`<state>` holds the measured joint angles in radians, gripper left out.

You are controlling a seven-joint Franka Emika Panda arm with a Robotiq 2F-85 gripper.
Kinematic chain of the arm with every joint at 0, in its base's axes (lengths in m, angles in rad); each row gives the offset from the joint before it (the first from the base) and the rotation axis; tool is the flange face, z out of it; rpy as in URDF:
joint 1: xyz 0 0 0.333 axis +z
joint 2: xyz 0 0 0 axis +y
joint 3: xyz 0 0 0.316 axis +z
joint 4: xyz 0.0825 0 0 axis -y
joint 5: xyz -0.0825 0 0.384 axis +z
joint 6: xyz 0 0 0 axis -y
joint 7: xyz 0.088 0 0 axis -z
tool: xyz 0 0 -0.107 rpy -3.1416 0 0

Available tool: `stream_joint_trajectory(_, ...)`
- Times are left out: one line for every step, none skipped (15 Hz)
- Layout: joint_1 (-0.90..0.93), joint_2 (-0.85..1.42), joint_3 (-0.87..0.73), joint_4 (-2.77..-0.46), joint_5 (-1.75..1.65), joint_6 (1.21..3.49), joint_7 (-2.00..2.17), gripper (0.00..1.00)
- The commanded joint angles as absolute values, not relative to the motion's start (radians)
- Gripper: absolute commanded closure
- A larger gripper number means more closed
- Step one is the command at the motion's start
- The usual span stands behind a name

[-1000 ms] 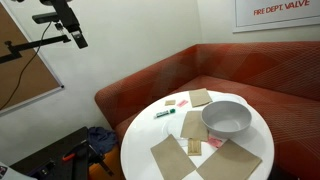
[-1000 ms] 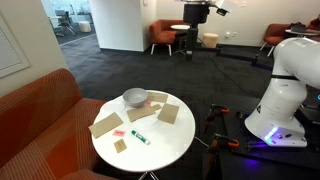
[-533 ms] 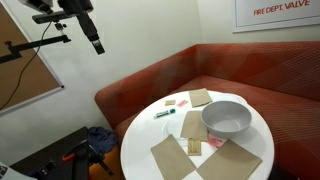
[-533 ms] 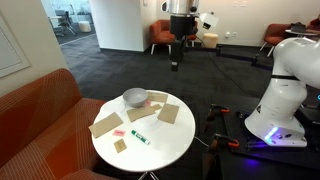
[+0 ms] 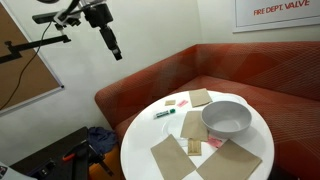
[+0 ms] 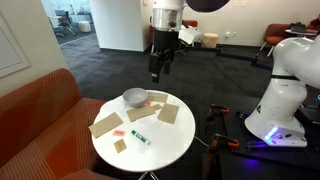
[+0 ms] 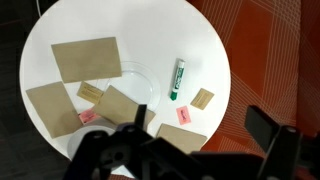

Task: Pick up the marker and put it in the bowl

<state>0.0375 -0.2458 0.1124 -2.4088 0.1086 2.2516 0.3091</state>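
The gripper (image 6: pixel 156 74) hangs high in the air above the round white tabletop (image 5: pixel 140 135), well apart from everything on it. In the wrist view its two dark fingers (image 7: pixel 105 152) frame the bottom edge with a wide gap and nothing between them, so the jaws are released and empty.

The marker (image 5: pixel 165 113) lies flat on bare tabletop, out in the open. In an exterior view it sits left of the bowl (image 5: pixel 228 129), near it but not touching. From the wrist it shows as a slim green and whitish pen (image 7: pixel 178 78) just right of a clear plate's faint round outline.

Several flat brown paper pieces crowd the tabletop around the bowl: one on the far side (image 5: pixel 200 97), one between marker and bowl (image 5: pixel 193 124), and two on the near edge (image 5: pixel 170 155) (image 5: pixel 230 160). Small pink-red cards (image 7: pixel 183 116) (image 7: pixel 87 117) lie among them, one just beside the marker's lower end. None of them touches the marker.

A red-orange sofa (image 5: pixel 140 90) curves behind the tabletop, and the arm's white base (image 6: pixel 285 95) sits on a dark stand to the right.
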Motion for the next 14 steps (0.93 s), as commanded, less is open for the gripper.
stream_joint_trajectory(0.043, -0.121, 0.133, -2.325, 0.109, 2.297, 0.413, 0.00)
stream_joint_trajectory(0.047, -0.092, 0.133, -2.309, 0.112, 2.312, 0.423, 0.00)
stream_joint_trajectory(0.051, -0.060, 0.135, -2.294, 0.112, 2.338, 0.439, 0.00)
stream_joint_trajectory(0.055, -0.033, 0.134, -2.281, 0.110, 2.361, 0.454, 0.00)
stream_joint_trajectory(0.060, -0.004, 0.132, -2.270, 0.110, 2.388, 0.463, 0.00)
stream_joint_trajectory(0.065, 0.023, 0.129, -2.258, 0.107, 2.403, 0.477, 0.00)
stream_joint_trajectory(0.070, 0.053, 0.125, -2.247, 0.108, 2.420, 0.483, 0.00)
stream_joint_trajectory(0.075, 0.080, 0.122, -2.235, 0.102, 2.429, 0.490, 0.00)
stream_joint_trajectory(0.079, 0.110, 0.119, -2.225, 0.101, 2.437, 0.498, 0.00)
stream_joint_trajectory(0.084, 0.137, 0.116, -2.214, 0.099, 2.440, 0.506, 0.00)
stream_joint_trajectory(0.089, 0.164, 0.113, -2.203, 0.107, 2.441, 0.507, 0.00)
stream_joint_trajectory(0.093, 0.194, 0.109, -2.193, 0.106, 2.448, 0.513, 0.00)
stream_joint_trajectory(0.097, 0.221, 0.106, -2.183, 0.110, 2.452, 0.508, 0.00)
stream_joint_trajectory(0.102, 0.247, 0.100, -2.174, 0.108, 2.465, 0.502, 0.00)
